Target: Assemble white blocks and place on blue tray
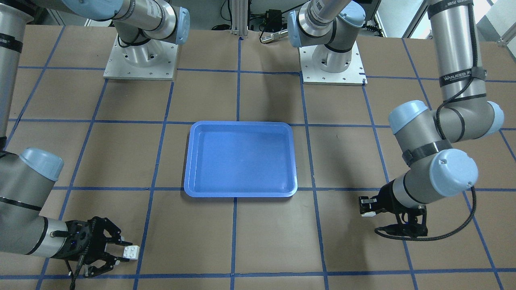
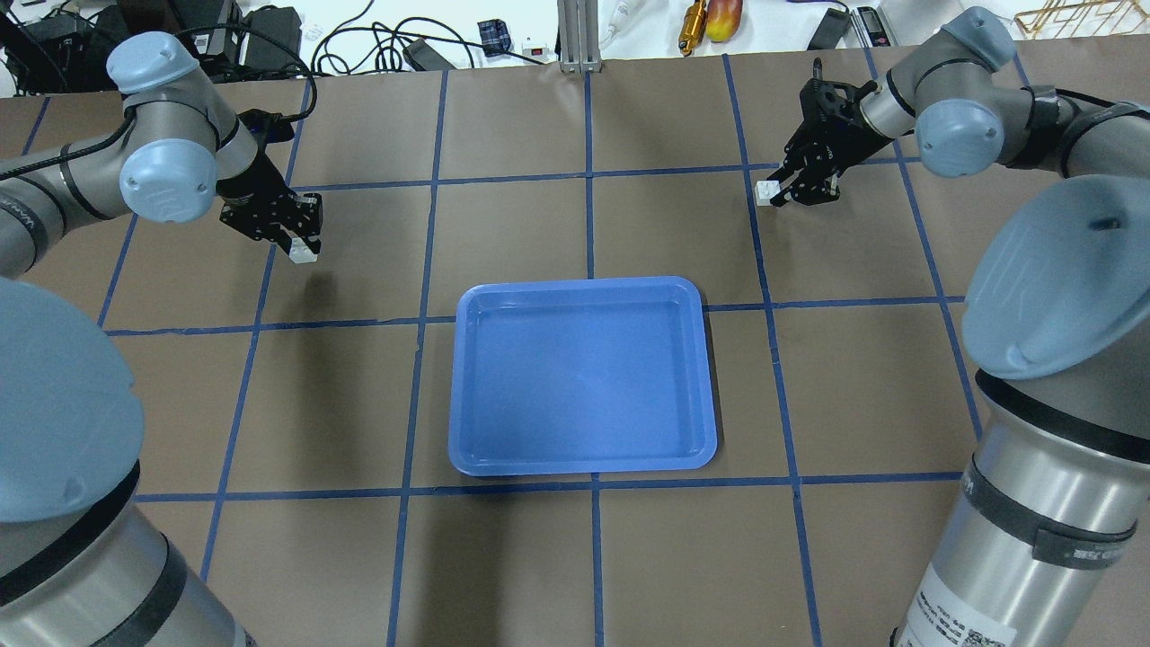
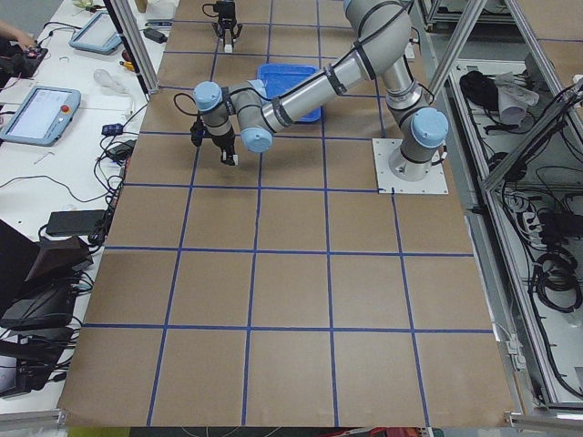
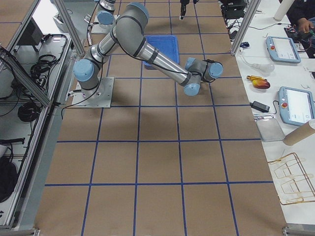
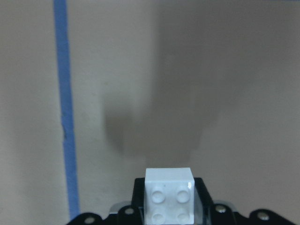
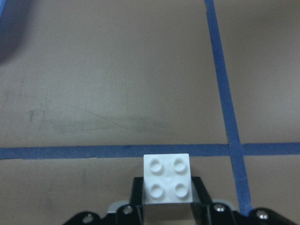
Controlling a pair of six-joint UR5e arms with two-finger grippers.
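The blue tray (image 2: 584,377) lies empty at the table's middle; it also shows in the front view (image 1: 242,161). My left gripper (image 2: 301,244) is shut on one white block (image 2: 304,254), held a little above the table, left of and beyond the tray. The left wrist view shows this block (image 5: 169,194) studs up between the fingers. My right gripper (image 2: 778,190) is shut on the other white block (image 2: 766,190), right of and beyond the tray. The right wrist view shows it (image 6: 167,178) studs up. In the front view the blocks are at the left (image 1: 131,252) and right (image 1: 368,214).
The table is brown, with a blue tape grid (image 2: 588,175). The arm base plates (image 1: 141,58) (image 1: 332,64) stand on the robot's side. Cables and tools (image 2: 710,18) lie beyond the table's far edge. Operator tablets (image 3: 36,114) sit on side benches.
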